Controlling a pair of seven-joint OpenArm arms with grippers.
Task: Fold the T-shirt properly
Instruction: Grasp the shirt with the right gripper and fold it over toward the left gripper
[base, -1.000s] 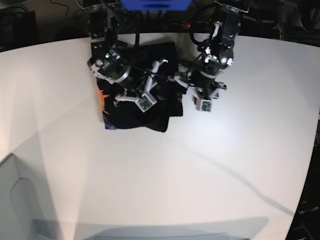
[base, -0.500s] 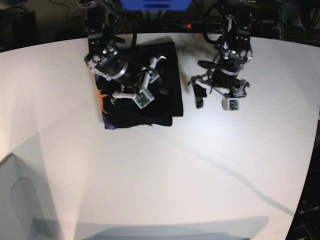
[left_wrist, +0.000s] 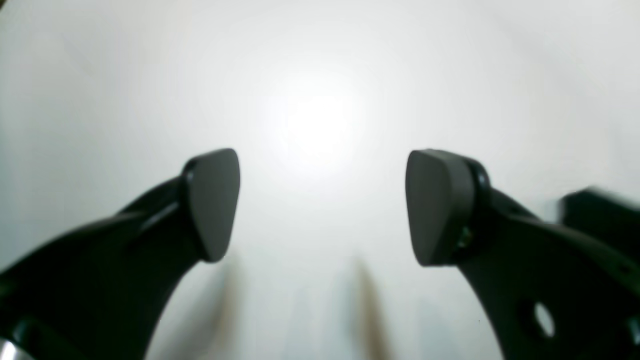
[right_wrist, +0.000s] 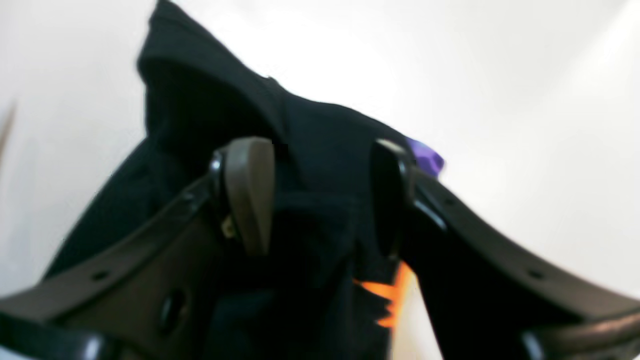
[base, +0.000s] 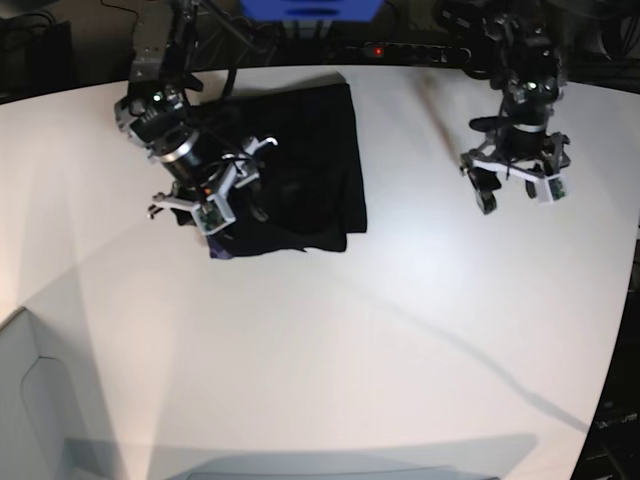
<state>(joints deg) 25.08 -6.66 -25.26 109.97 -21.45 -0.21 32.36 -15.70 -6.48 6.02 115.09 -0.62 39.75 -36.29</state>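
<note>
White bench, curved at its far edge, with dark equipment and cables behind it; nothing else lies on its surface. The T-shirt sits at the far left of the bench in the base view, already gathered into a compact black rectangle, with a purplish and orange part of its print showing at its right edge in the right wrist view.

I judge the folding to be in its last stage: the bundle looks squared, and what remains is a tidy or a final tuck at the printed edge. My right gripper hangs over that edge, its jaws parted and straddling black cloth; whether they pinch it I cannot tell, since a gap shows on both sides. My left gripper is well apart from the shirt, over bare bench on the base view's right, jaws spread wide and holding nothing.

The next move calls for the right arm to smooth or release without dragging the layers open. Nothing obstructs either arm.
</note>
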